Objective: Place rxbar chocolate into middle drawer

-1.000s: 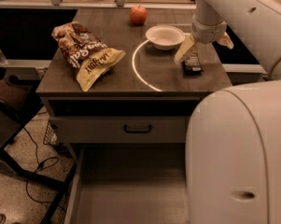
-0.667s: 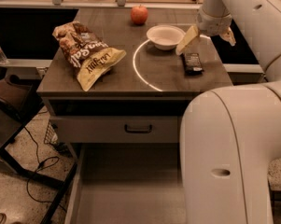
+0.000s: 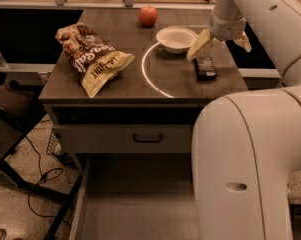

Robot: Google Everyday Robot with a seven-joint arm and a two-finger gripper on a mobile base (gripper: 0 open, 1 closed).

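Brown bench (image 3: 115,81) fills the upper part of the view, with a dark counter running behind it and speckled floor and cables off to the left. On the bench lie a crumpled chip bag (image 3: 92,59) toward the left edge, an apple (image 3: 148,16) at the far edge and a white bowl (image 3: 176,38) just beside my hand.

By my reckoning the task has hardly begun. The rxbar chocolate (image 3: 205,67) lies flat on the bench near the right edge, not yet picked up. The middle drawer (image 3: 140,209) stands pulled out below the front edge, its grey floor bare, ready to take the bar. Above it a drawer front (image 3: 105,138) with a small dark handle is closed. What is left is the whole of it: grasp, lift, carry over the front edge, lower and let go.

My hand (image 3: 220,51) hovers over the right side of the bench, just behind the bar. Its two pale fingers (image 3: 199,44) are spread wide, one toward the bowl, one toward the right edge. They hold nothing, and appear clear of the wrapper.
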